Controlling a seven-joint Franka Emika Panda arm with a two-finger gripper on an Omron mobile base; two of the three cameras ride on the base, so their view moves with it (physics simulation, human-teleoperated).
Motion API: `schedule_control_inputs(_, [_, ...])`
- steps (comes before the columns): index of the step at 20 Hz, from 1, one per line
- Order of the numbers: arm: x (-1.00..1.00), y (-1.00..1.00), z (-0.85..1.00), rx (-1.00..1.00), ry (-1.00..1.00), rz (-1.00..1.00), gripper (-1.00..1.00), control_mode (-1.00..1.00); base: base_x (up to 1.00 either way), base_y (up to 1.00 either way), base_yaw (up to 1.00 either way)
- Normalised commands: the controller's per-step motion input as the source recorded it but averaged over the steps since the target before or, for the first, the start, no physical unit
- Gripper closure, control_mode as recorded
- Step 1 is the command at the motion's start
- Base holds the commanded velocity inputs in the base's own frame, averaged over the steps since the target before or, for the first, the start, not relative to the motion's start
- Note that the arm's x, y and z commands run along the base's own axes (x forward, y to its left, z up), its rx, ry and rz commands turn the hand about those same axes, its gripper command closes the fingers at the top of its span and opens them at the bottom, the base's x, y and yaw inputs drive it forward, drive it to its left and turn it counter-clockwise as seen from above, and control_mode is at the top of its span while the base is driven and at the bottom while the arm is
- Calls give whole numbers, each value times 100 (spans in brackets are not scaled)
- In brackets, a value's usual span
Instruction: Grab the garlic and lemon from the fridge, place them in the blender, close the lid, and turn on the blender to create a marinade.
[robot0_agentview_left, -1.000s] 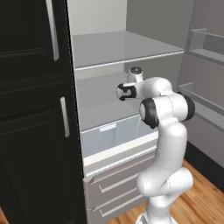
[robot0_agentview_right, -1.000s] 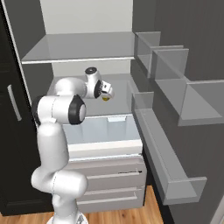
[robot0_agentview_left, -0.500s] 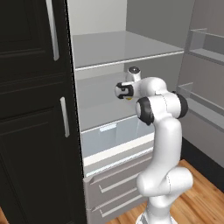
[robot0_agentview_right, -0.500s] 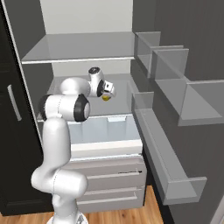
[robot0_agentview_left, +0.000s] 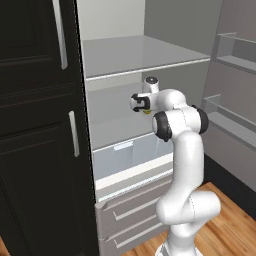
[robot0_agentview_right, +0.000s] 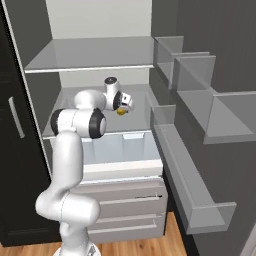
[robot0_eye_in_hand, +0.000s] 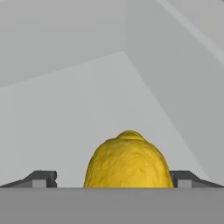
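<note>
Fridge (robot0_agentview_left: 150, 55), door open: lemon (robot0_eye_in_hand: 128, 161) on the middle shelf (robot0_agentview_right: 145, 95). I see my gripper (robot0_eye_in_hand: 113, 177) reaching in, fingers (robot0_eye_in_hand: 41, 178) spread wide either side of the lemon, not closed on it. In both base views the lemon is a yellow sliver under the hand. Its lower half is cut off at 6 o'clock in the hand view.

Lemon (robot0_eye_in_hand: 128, 161) on the middle shelf (robot0_agentview_right: 65, 127) in the fridge (robot0_agentview_left: 125, 55), between the open jaws, crisper drawer (robot0_agentview_left: 132, 160) below the shelf
</note>
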Motion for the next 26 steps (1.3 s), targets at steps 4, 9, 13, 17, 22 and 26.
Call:
schedule_control_inputs(4, [-2, 0, -31, 0, 0, 2, 100, -100, 0, 0, 0])
schedule_control_inputs(9, [-7, 0, -31, 0, 0, 2, 100, -100, 0, 0, 0])
schedule_control_inputs(13, [-21, 0, -8, 0, -7, 1, 100, -100, 0, 0, 0])
schedule_control_inputs(17, [-67, 0, 0, 0, -16, 0, 100, -100, 0, 0, 0])
schedule_control_inputs(22, [-97, 0, 0, 3, -7, 0, 100, -100, 0, 0, 0])
schedule_control_inputs(26, [-100, 0, 16, 6, 0, 0, 100, -100, 0, 0, 0])
